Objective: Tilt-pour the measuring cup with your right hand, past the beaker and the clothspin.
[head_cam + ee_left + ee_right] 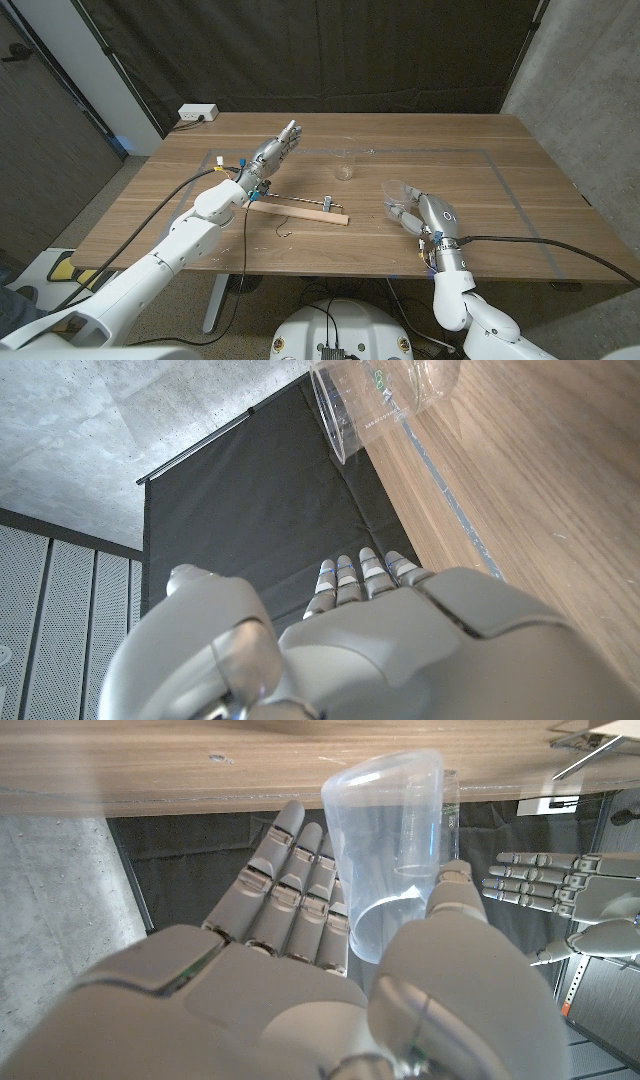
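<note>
We grasp the measuring cup in our right hand near the table's front edge; tilting too loosely, it could slip, while our left hand hovers released by the beaker

Wooden counter, plank grain, with a thin taped rectangle outline marked on its surface. A clear beaker stands upright near the centre. Nearer the front edge lies a long flat wooden stick, lengthwise, with metal wire parts. A white power strip sits at the far left corner.
</note>
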